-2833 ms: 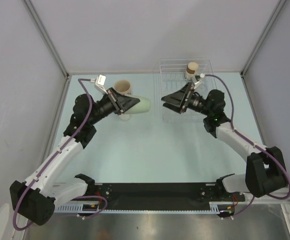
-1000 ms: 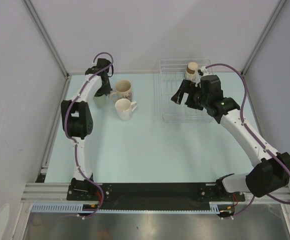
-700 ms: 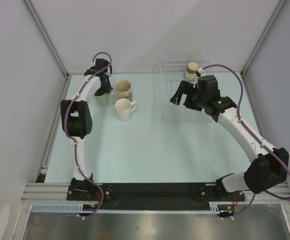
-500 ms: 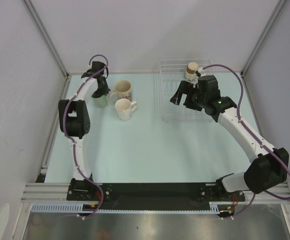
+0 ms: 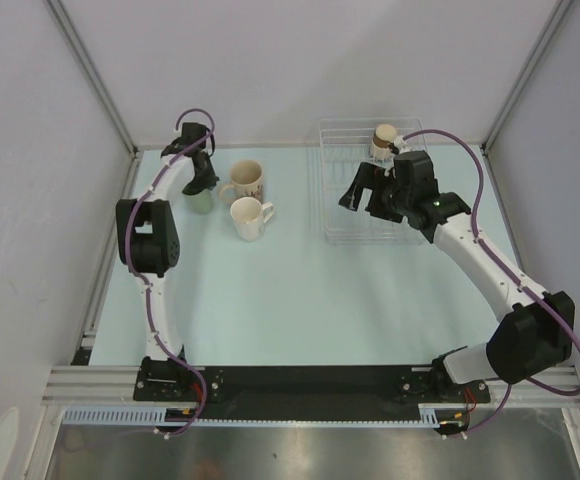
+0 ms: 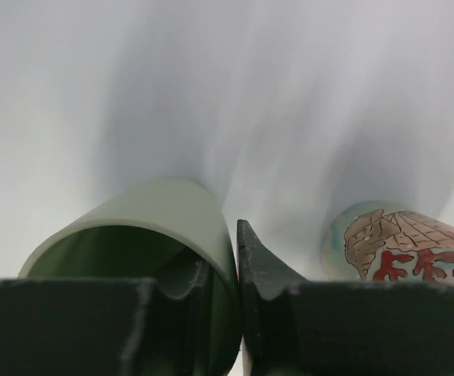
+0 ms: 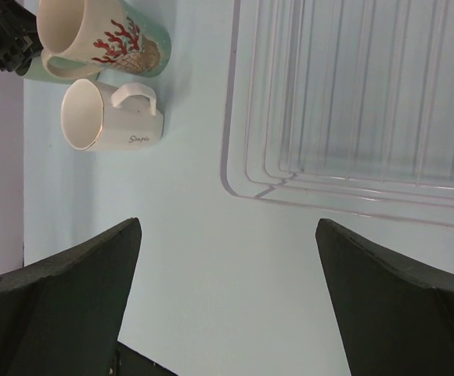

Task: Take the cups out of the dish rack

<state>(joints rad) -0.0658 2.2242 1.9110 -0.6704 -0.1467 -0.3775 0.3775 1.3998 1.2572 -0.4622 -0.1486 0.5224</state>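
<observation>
Since the wall of the pale green round cup is pinched between the narrowly set fingers of the left gripper, one finger inside the rim and one outside, the step in hand is judged to be the setting-down of that cup at the far left of the pale blue table. It is placed just beside the cream mug with the red coral print and near the white handled mug. A release and a straight lift clear of the rim are called for next, so that the cup is not tipped against the printed mug. The right gripper is held wide open and empty over the near left corner of the rectangular white wire dish rack. A reach toward the far edge is then needed, where the tan cup with the brown top is seen as the only one left inside. Whether the green cup's base is resting on the table cannot be told: no contact line can be made out below the gripper from above, and its lower part is cut off in the left wrist view. The tan cup is outside the right wrist view, and the rack's thin wires are hard to make out.
</observation>
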